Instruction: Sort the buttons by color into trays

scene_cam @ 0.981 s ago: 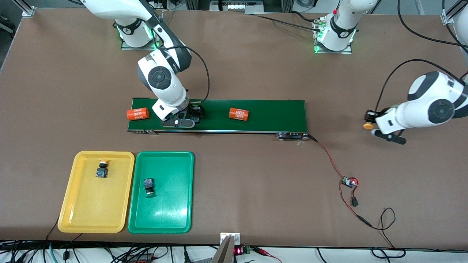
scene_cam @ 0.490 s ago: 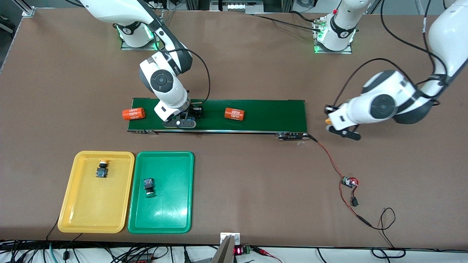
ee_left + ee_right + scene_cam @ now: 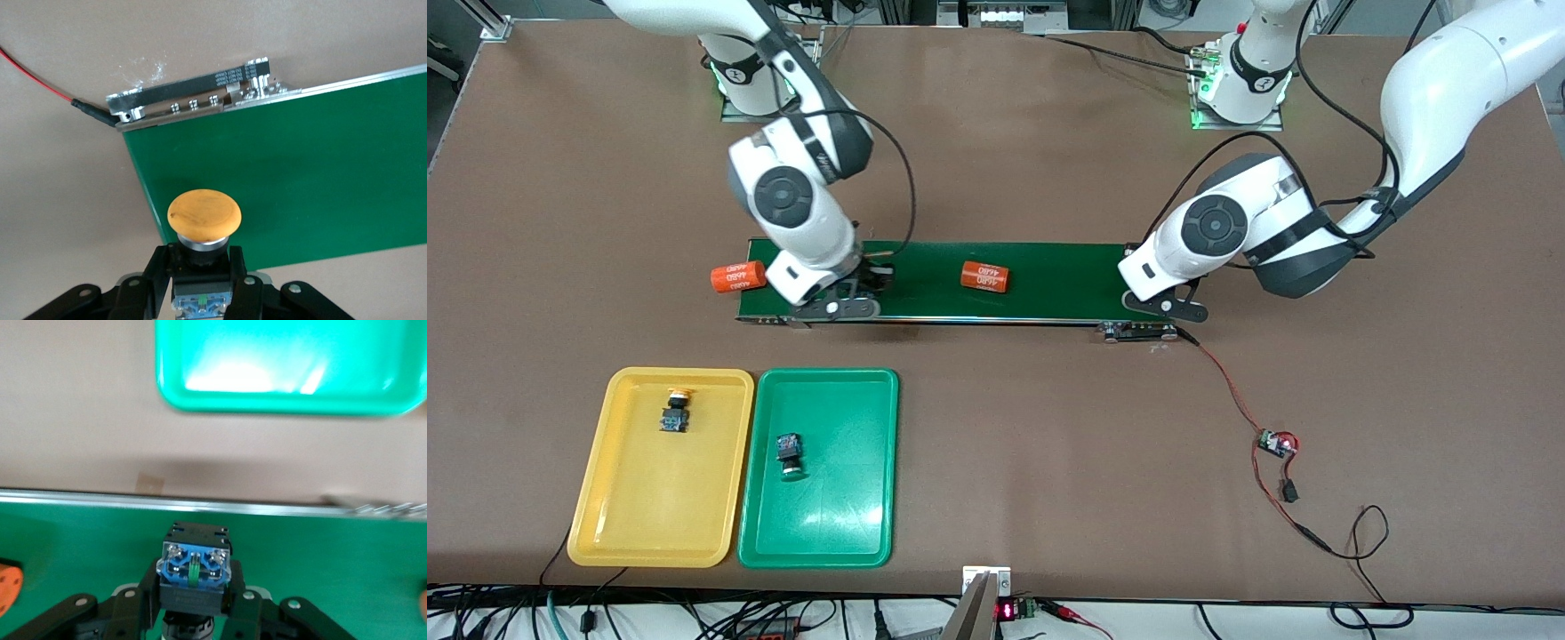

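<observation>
Two of the four buttons already lie sorted, by the look of it: in the yellow tray [image 3: 660,467], toward the right arm's end of the table and near the front camera, a yellow-capped button [image 3: 675,410] rests on its side; in the green tray [image 3: 818,468] just beside it lies a green-capped button [image 3: 788,453].

Farther from the camera runs the dark-green conveyor belt [image 3: 1049,283]; an orange cylinder [image 3: 738,276] sits at the belt's end nearest the right arm's base, partly off it, and another orange cylinder [image 3: 984,277] rests mid-belt; neither belongs to the sorting.

The right gripper [image 3: 192,613] hangs low over the belt beside the first cylinder, its fingers clamped on the black-and-blue body of a third button [image 3: 193,573]; the cap points down and is hidden, so its colour cannot be told, though the green tray shows in the wrist view.

At the belt's other end the left gripper [image 3: 199,283] is over the belt's edge, pinched tight on the fourth button [image 3: 203,217], its yellow cap outward.

So I judge the job about half done: both held buttons must yet reach trays.
</observation>
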`<state>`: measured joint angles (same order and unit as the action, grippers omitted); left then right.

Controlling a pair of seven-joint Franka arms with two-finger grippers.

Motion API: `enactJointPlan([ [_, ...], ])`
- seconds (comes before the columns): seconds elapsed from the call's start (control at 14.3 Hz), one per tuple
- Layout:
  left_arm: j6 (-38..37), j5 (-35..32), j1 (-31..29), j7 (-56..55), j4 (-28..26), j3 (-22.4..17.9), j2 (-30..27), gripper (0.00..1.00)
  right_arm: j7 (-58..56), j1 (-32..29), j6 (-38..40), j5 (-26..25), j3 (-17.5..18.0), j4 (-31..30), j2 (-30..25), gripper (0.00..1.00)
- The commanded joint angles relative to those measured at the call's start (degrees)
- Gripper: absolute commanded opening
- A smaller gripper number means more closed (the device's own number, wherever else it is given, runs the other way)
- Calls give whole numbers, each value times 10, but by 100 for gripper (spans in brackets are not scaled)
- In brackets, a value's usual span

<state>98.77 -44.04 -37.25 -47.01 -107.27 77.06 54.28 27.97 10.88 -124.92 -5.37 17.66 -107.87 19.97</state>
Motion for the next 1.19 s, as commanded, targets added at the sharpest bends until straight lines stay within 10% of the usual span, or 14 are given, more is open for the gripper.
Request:
enactJointPlan([
  [0.0, 12, 49, 46, -26, 43, -44, -9, 0, -68, -37, 32, -4, 3, 82, 13, 6],
  [0.35, 41, 52, 107, -67, 51, -81, -9, 0, -183, -54, -37, -2, -3, 246, 157, 6],
  [0.7, 52, 52, 133, -88, 52, -87, -9, 2, -208, -51, -139, -3, -3, 258, 225, 6],
  [0.77, 52, 51, 133, -84, 56, -91, -9, 22, -216, -51, -173, -3, -3, 258, 238, 6],
  [0.84, 47, 53, 130, -85, 69, -92, -11, 87, -226, -51, -202, -3, -3, 258, 254, 7],
  [1.12, 41, 59, 128, -113, 98, -66, -16, 100, -242, -55, -291, -3, -3, 256, 288, 12],
])
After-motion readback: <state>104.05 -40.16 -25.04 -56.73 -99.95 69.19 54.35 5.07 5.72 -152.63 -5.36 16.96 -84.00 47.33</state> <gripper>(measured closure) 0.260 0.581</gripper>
